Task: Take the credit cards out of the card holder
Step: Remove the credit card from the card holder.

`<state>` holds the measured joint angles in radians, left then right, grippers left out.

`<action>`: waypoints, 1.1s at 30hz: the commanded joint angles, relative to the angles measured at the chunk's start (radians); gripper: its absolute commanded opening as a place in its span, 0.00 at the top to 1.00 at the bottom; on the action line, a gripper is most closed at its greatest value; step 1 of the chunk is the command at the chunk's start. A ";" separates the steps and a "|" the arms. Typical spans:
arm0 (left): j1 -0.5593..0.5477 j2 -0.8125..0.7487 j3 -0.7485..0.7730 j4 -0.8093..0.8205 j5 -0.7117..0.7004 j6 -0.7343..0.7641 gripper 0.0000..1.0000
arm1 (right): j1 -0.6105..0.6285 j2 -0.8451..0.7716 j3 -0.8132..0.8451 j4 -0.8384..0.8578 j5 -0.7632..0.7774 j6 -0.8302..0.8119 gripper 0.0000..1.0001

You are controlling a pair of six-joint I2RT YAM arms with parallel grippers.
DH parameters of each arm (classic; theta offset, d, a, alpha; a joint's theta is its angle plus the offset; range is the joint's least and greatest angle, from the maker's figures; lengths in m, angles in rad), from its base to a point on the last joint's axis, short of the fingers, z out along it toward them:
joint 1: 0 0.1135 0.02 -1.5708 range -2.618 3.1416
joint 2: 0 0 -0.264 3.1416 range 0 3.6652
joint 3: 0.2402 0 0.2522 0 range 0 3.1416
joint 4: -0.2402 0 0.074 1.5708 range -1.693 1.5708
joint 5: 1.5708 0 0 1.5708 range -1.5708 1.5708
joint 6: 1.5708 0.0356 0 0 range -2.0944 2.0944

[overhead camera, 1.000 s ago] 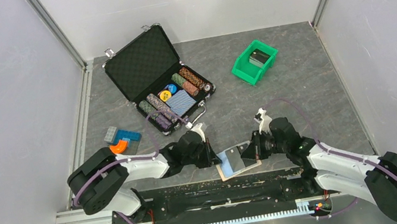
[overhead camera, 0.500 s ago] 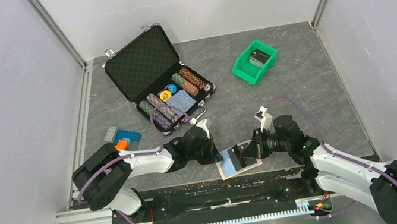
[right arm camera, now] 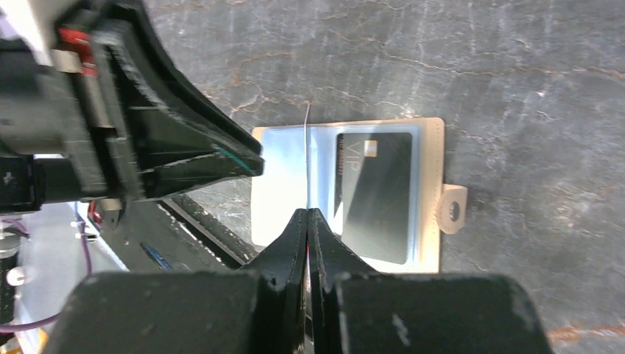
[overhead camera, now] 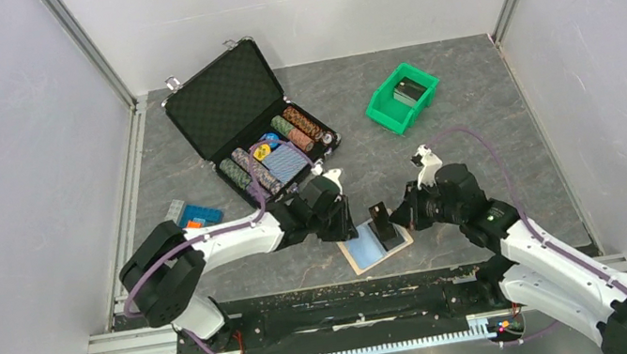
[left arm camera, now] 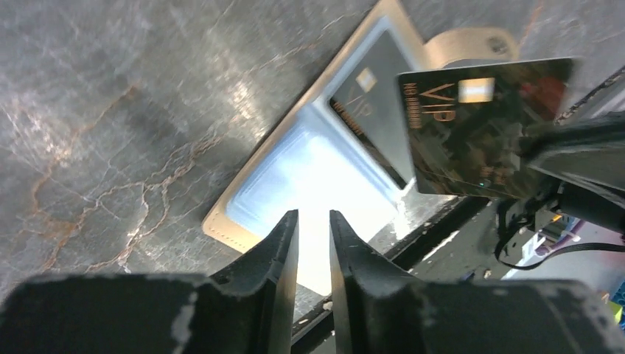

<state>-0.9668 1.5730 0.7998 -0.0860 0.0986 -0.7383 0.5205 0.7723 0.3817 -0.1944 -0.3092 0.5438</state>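
Right tool [right arm camera: 307, 215] pinches a dark VIP card [left arm camera: 479, 125] — over the tan card holder [right arm camera: 284, 206].

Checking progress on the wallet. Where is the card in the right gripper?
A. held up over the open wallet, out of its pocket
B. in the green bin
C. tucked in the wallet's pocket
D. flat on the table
A: the right gripper pinches a dark card by its edge above the open card holder, whose pocket holds a second dark card.

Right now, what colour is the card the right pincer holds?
The card is black with gold VIP lettering, clearest in the left wrist view.
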 commanded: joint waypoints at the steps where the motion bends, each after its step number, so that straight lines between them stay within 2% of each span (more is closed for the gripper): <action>1: 0.004 -0.070 0.125 -0.139 -0.038 0.105 0.65 | -0.011 0.013 0.088 -0.102 0.044 -0.083 1.00; 5: 0.009 -0.169 0.151 -0.159 -0.030 0.136 0.53 | -0.012 -0.002 0.158 -0.108 -0.016 -0.100 1.00; 9: 0.037 -0.269 0.178 -0.184 0.064 0.224 0.39 | -0.012 -0.013 0.190 -0.105 -0.150 -0.145 1.00; 13: 0.097 -0.335 0.186 -0.202 0.210 0.293 0.30 | -0.012 -0.021 0.193 -0.085 -0.254 -0.160 1.00; 17: 0.190 -0.343 0.166 -0.168 0.383 0.307 0.26 | -0.011 -0.016 0.181 -0.009 -0.341 -0.120 1.00; 23: 0.237 -0.261 0.185 -0.102 0.623 0.299 0.26 | -0.011 0.021 0.163 0.116 -0.454 -0.058 1.00; 28: 0.237 -0.220 0.172 -0.026 0.747 0.256 0.29 | -0.011 0.038 0.148 0.149 -0.466 -0.044 1.00; 31: 0.237 -0.203 0.164 -0.021 0.769 0.243 0.43 | -0.012 0.049 0.144 0.151 -0.455 -0.052 1.00; 33: 0.237 -0.202 0.145 0.005 0.770 0.212 0.60 | -0.012 0.053 0.146 0.152 -0.452 -0.056 1.00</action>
<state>-0.7303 1.3632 0.9565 -0.1646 0.7742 -0.4862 0.5121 0.8165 0.5323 -0.1017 -0.7418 0.4862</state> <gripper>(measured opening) 0.529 0.004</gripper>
